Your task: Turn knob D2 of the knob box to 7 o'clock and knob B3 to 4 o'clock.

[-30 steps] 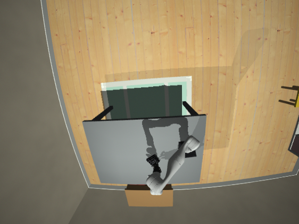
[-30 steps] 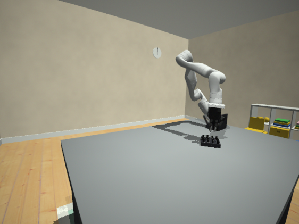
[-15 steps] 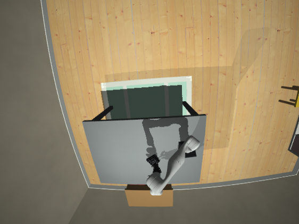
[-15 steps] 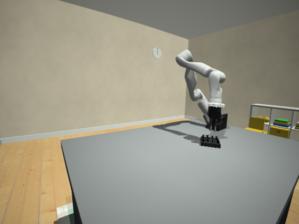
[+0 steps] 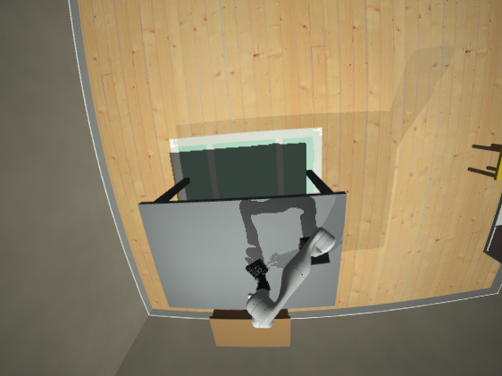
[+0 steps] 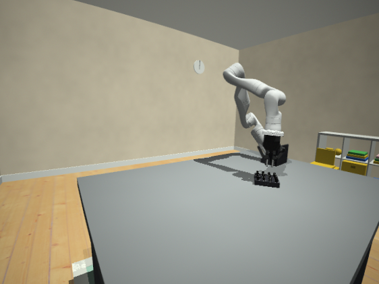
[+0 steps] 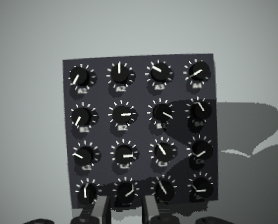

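My knob box (image 5: 252,266) (image 6: 266,182) (image 7: 142,135) stands on the grey table (image 5: 205,251) (image 6: 216,223), well inside the edges, nearer to the edge beside the brown box than to the opposite one. In the wrist view, knob B3 (image 7: 161,112) points to the lower right, and knob D2 (image 7: 126,192) to the upper right. My gripper (image 5: 257,275) (image 6: 270,165) (image 7: 124,212) is partly open, with a gap between its two fingers and nothing in it; it hangs above the table, apart from the knobs. Around the box I see open table top on its sides, the widest part being toward the left in the top view. My arm (image 5: 297,269) (image 6: 257,86) bends high over the table, and its black base (image 5: 325,260) (image 6: 284,156) stands near one side edge. Shadow falls over the right part of the box. Outside the table are the brown box (image 5: 250,333), a green and white rug (image 5: 317,153) (image 6: 81,267), and a shelf (image 6: 348,135). The floor (image 5: 268,63) (image 6: 37,216) is of wood boards, and a round clock (image 6: 199,67) hangs on the plain wall (image 6: 118,98).
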